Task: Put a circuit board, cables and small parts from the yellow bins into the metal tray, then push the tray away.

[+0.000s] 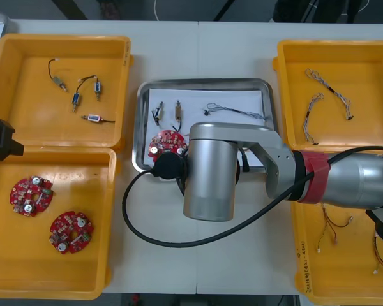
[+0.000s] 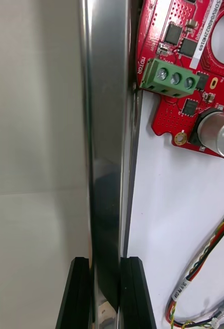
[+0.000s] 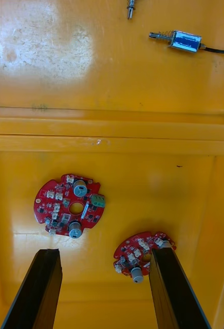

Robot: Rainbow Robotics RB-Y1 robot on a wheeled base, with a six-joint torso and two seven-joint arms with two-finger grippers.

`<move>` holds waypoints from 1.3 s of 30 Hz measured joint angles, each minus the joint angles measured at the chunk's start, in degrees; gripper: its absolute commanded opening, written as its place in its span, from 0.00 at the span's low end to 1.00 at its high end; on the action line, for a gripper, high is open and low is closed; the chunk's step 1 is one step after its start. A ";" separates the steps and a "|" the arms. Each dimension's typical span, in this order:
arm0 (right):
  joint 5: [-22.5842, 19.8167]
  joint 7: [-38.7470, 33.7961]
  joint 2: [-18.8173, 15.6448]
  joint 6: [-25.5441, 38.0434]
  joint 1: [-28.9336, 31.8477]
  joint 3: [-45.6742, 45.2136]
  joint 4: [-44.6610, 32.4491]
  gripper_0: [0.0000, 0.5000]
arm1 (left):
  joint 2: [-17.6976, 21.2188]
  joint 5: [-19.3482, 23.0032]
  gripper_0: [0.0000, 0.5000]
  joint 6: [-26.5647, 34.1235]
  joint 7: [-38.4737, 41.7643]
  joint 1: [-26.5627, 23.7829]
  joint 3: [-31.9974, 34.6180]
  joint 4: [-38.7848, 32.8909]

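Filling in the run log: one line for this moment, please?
right gripper: shut on metal tray rim | left gripper: open, over yellow bin

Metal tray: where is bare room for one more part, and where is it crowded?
Bare: tray floor between the small parts and the cable, and along the far rim. Crowded: around the board, where the right gripper clamps the rim. Left gripper hovers over a bin.

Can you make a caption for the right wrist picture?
Right gripper pinches the metal tray by its rim, beside the red circuit board.

silver right arm [image 1: 210,172] with a red band [image 1: 316,175], black cable [image 1: 140,220] and black fingers [image 2: 137,295].
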 measured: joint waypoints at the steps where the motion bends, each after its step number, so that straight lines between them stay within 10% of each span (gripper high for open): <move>1: -0.13 0.00 0.00 -0.01 -0.49 0.01 0.35 0.00 | 0.00 0.00 1.00 0.00 0.00 0.00 0.00 0.00; 39: -1.69 3.53 4.66 -5.16 -11.74 0.18 18.53 0.00 | 0.00 0.02 1.00 0.00 0.00 0.00 0.00 0.00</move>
